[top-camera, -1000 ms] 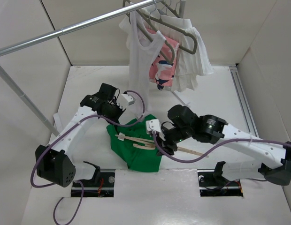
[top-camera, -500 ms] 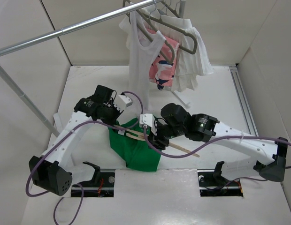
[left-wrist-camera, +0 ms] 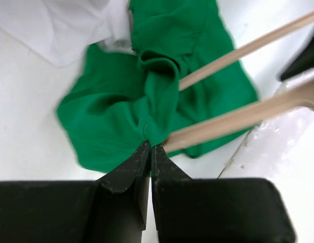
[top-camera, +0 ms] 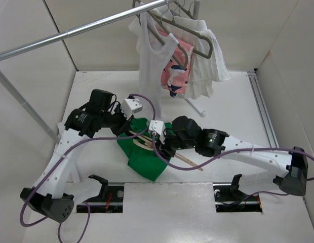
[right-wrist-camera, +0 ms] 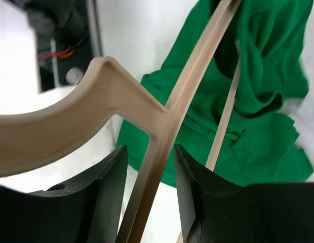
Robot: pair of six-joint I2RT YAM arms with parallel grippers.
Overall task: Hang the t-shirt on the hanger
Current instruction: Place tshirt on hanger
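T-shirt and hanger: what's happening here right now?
The left gripper is shut on a fold of the green t-shirt, which lies bunched on the table. The right gripper clamps the beige hanger near its hook, with the hanger's arms reaching over the t-shirt. The t-shirt is not on the hanger yet.

The t-shirt is soft, matt green cloth, rumpled into folds. The hanger is pale beige with a smooth, faintly satin surface. It is probably moulded plastic, though the blur leaves that unsure. The fingers of the left gripper and the right gripper are matt black plastic. The table is smooth matt white, and the clothes rail is shiny metal.
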